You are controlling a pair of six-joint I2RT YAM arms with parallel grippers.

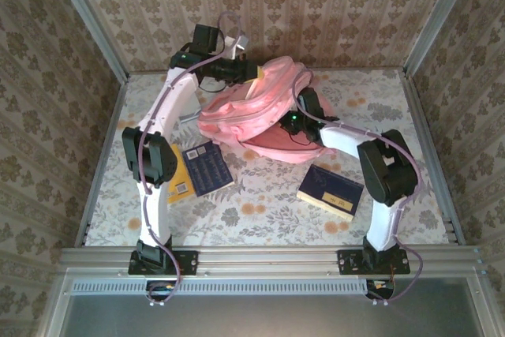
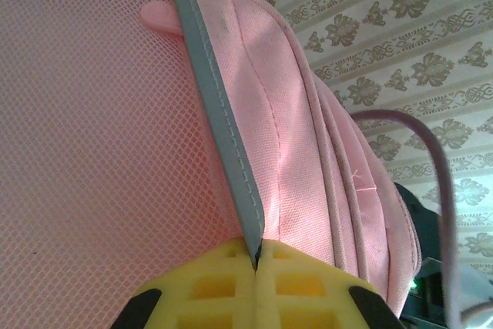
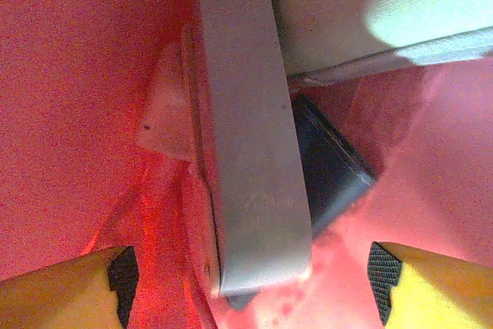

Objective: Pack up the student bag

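The pink student bag [image 1: 248, 108] lies at the middle back of the table with its mouth facing the right arm. My left gripper [image 1: 249, 71] holds up its top edge; in the left wrist view the yellow fingers [image 2: 256, 261] are shut on a grey strip [image 2: 219, 121] sewn beside the pink mesh. My right gripper [image 1: 290, 120] reaches into the mouth and is open [image 3: 250, 283], its pads wide apart. Between them, untouched, lies the end of a grey book [image 3: 250, 152], with a dark book [image 3: 327, 163] under it inside the red-lit bag.
A dark blue book [image 1: 207, 167] lies on a yellow book [image 1: 180, 181] left of centre, near the left arm. Another dark blue book with a yellow edge [image 1: 331, 191] lies at the front right. Patterned walls enclose the floral table [image 1: 260, 219].
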